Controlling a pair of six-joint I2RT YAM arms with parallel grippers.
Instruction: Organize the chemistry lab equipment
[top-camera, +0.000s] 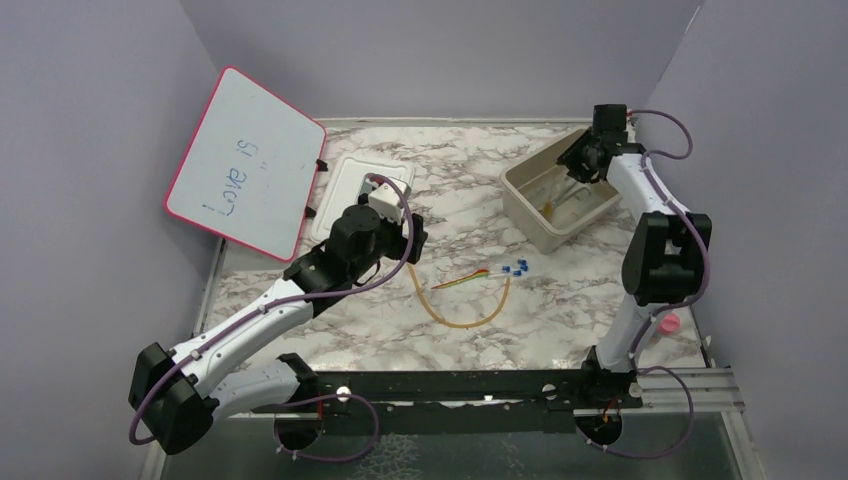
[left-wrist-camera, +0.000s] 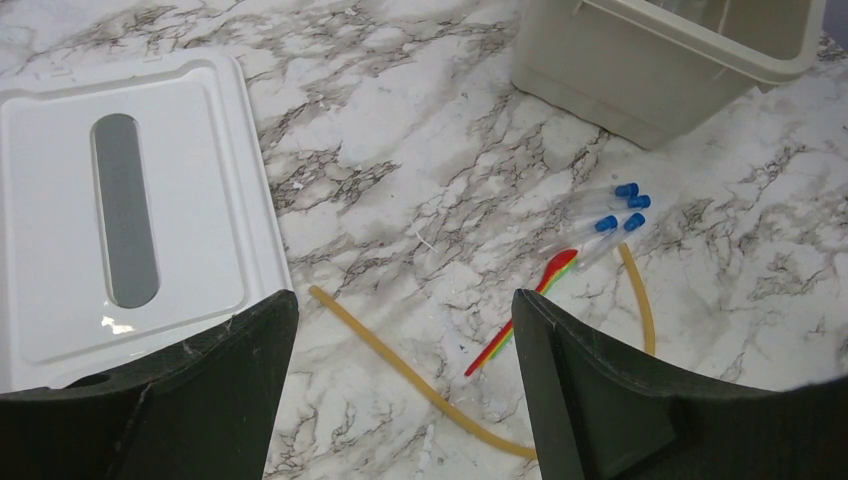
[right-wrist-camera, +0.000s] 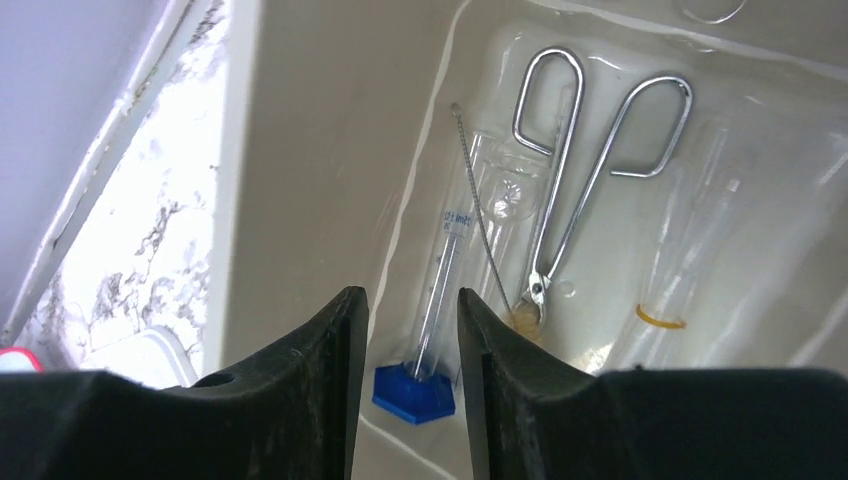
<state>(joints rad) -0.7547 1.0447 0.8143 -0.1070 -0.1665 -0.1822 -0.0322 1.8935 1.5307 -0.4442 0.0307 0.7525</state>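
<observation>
The cream bin (top-camera: 523, 207) holds silver tongs (right-wrist-camera: 590, 170), a wire brush (right-wrist-camera: 478, 215) with tan bristles, and a thin glass cylinder on a blue hexagonal base (right-wrist-camera: 414, 392). My right gripper (right-wrist-camera: 412, 300) hangs open over the bin, its fingers either side of that cylinder without touching it. On the marble lie an amber rubber tube (left-wrist-camera: 430, 385), a green-orange stick (left-wrist-camera: 520, 320) and small blue-capped tubes (left-wrist-camera: 618, 212). My left gripper (left-wrist-camera: 405, 310) is open high above the tube's left end, holding nothing. From above, the tube (top-camera: 465, 320) curves below the stick (top-camera: 460, 280).
A white lid (left-wrist-camera: 120, 200) with a grey slot lies left of the left gripper. The pink-framed whiteboard (top-camera: 245, 165) leans at the back left. A small pink object (top-camera: 668, 322) sits by the right arm's base. Purple walls enclose the table.
</observation>
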